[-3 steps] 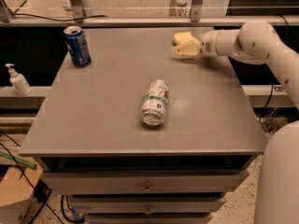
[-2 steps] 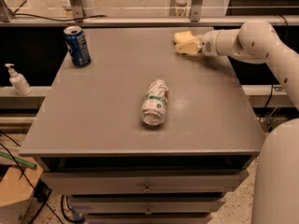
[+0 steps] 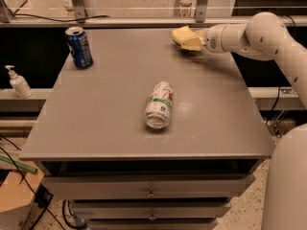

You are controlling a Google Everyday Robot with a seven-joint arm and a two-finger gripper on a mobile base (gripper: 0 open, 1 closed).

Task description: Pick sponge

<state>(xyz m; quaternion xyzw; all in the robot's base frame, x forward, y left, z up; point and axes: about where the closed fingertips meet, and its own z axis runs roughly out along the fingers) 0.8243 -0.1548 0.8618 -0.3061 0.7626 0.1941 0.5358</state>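
My gripper reaches in from the right over the far right part of the grey table. It is shut on the pale-yellow sponge. The sponge is held a little above the tabletop, with a shadow under it. The sponge and the cream-yellow fingers are close in colour and partly merge, so the sponge's edges are hard to separate. The white arm runs off to the right.
A blue drink can stands upright at the far left corner. A white and green can lies on its side in the middle of the table. A pump bottle stands on a ledge at the left. Drawers are below the tabletop.
The gripper with the sponge has risen and shifted slightly left and farther back. The cans have not moved.
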